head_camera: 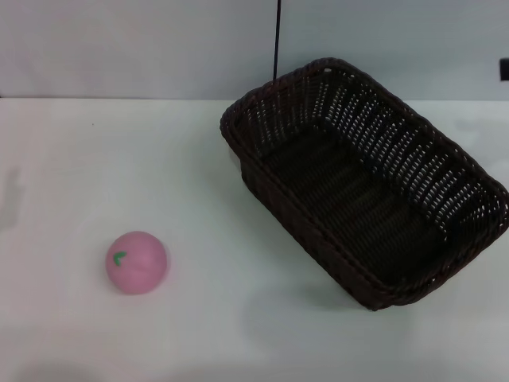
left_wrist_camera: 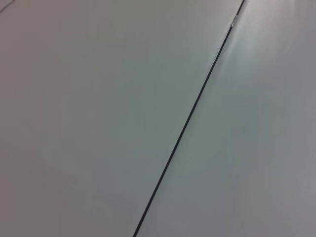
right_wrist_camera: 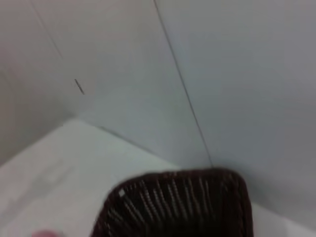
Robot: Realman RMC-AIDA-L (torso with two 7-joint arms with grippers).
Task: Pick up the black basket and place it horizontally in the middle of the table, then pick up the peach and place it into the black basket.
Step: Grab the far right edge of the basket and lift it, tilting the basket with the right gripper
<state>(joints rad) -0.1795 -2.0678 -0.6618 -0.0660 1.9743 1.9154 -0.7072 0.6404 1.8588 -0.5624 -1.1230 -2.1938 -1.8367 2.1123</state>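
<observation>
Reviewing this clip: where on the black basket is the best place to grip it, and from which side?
Probably the braided rim of the black basket, pinching a wall from above. It sits upright but skewed on the table, toward the robot's right. The near short rim looks closest for the right arm. The flared openwork wall is thin enough to clamp.

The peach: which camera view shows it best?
The head view: the whole peach sits in plain sight on the table, apart from the black basket. The right wrist view catches only a pink sliver at its edge. The left wrist view shows none of it.
</observation>
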